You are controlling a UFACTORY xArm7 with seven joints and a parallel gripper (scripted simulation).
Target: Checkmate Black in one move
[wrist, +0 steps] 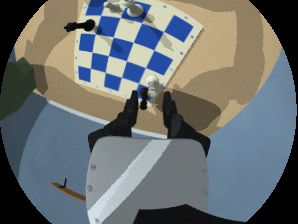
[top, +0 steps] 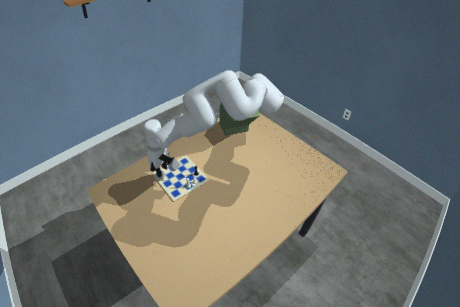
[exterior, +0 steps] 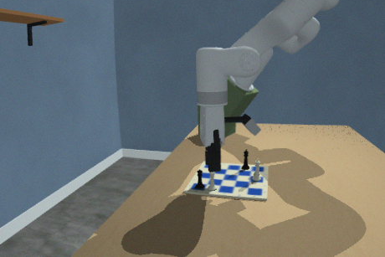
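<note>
– Four chess pieces stand on the little blue and white chessboard [exterior: 228,187]. Can you see them?

– Yes. Two are black and two are white. What is the board on?

– It lies flat on the tan counter [exterior: 314,156], near the corner by the blue walls.

– Where is the arm?

– The big white arm [exterior: 259,51] bends down over the near left corner of the board. Its gripper [exterior: 213,167] points straight down.

– What is under it?

– A white piece [exterior: 212,182], a small one. It stands upright on a square at the board's edge. A black piece [exterior: 200,179] stands just beside it, in the corner.

– Are the fingers holding the white piece?

– No. They are about half open and hold nothing. In the wrist view the top of the white piece shows between the two black tips, with one finger on each side.

– Do they touch it?

– I cannot tell. It is too small to see.

– And the other two pieces?

– A tall black piece [exterior: 245,160] stands at the far side of the board. A white piece with a cross on top [exterior: 257,170] stands near it, closer to the right edge. Both are upright and well apart from the fingers.

– Is anything off the board?

– Only a green block [exterior: 243,101], behind the arm.
</note>
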